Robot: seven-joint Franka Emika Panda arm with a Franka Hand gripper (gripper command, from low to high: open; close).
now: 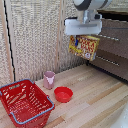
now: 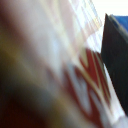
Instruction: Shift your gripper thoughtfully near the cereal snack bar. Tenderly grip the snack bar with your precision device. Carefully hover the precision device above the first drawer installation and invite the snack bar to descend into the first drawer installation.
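The cereal snack bar [image 1: 84, 46] hangs in the air under the gripper [image 1: 83, 35], clamped at its top edge by the closed fingers, in front of the dark drawer fronts [image 1: 112, 42]. In the wrist view the box print [image 2: 65, 75] fills the frame, blurred, beside one dark finger [image 2: 116, 60]. On the wooden table [image 1: 95, 97] below sit a pink cup [image 1: 49, 79], a red bowl [image 1: 63, 94] and a red basket [image 1: 25, 102]

Exterior cam faces my table [image 1: 95, 100] from in front, mid-distance; wrist cam pressed against the snack bar [image 2: 65, 70], both share it.
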